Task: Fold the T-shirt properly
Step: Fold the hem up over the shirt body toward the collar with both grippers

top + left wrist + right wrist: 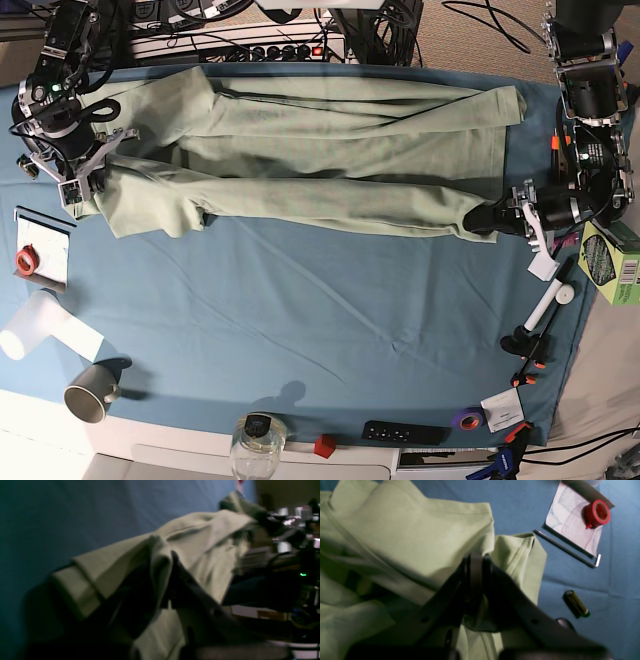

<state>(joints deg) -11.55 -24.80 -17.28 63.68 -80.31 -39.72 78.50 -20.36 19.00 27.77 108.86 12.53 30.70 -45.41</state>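
I'm pinching the T-shirt [330,150] edge tight in both my left claw [497,217] and right claw [92,185], but the fabric between them is slack and sagging.

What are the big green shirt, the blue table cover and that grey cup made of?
The T-shirt looks like soft matte woven or knit fabric, likely cotton: it creases and drapes, with stitched hems. The table cloth also seems thin matte textile, showing shallow wrinkles. The cup has a smooth, slightly glossy grey surface, probably ceramic or enamelled metal; the view cannot settle which.
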